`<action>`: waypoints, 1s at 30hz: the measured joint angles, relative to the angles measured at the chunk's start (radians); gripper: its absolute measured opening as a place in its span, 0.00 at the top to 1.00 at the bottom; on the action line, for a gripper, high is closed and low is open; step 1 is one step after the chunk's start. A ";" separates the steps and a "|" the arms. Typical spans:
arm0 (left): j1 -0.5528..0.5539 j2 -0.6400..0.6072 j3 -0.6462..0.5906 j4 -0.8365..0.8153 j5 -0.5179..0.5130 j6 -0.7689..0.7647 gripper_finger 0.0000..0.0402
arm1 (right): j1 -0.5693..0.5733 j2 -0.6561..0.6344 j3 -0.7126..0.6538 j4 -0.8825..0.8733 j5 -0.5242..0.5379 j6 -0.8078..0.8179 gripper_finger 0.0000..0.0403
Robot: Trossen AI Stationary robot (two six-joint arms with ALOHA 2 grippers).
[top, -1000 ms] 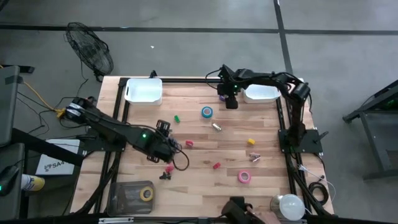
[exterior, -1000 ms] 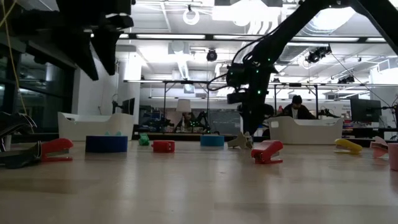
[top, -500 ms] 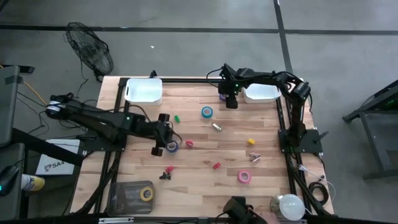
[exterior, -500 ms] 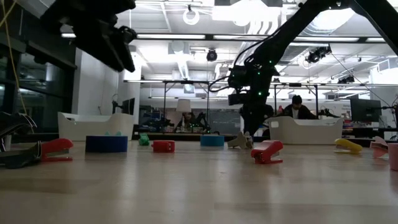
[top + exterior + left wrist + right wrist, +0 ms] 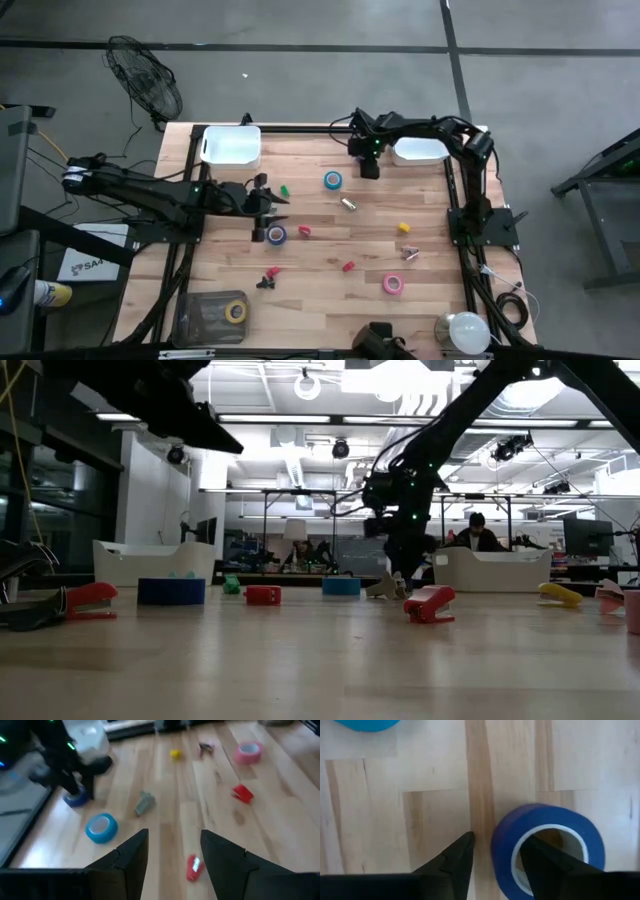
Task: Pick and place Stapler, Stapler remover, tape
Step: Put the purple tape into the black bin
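Tape roll (image 5: 545,847), dark blue, sits on table beside right bin (image 5: 420,151); right gripper (image 5: 495,855) straddles its wall, one finger inside hole, not yet pinching. Left gripper (image 5: 172,852) spread, empty, raised mid-table. Pink tape (image 5: 393,285), red stapler (image 5: 430,603) unplaced; most work remains.

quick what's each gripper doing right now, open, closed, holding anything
Left gripper: open, holding nothing, raised over the table.
Right gripper: jaws straddling the wall of the purple tape roll near the white bin; grip cannot be told.
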 joint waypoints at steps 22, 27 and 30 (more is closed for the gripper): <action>0.000 0.002 -0.002 0.018 -0.103 0.054 0.56 | 0.102 -0.151 -0.008 -0.006 -0.132 0.106 0.92; 0.000 0.002 -0.002 -0.008 -0.140 0.054 0.56 | 0.161 -0.243 -0.069 0.102 -0.237 0.114 0.92; 0.000 0.002 -0.029 0.022 -0.156 0.054 0.56 | 0.210 -0.319 -0.151 0.219 -0.265 0.135 0.92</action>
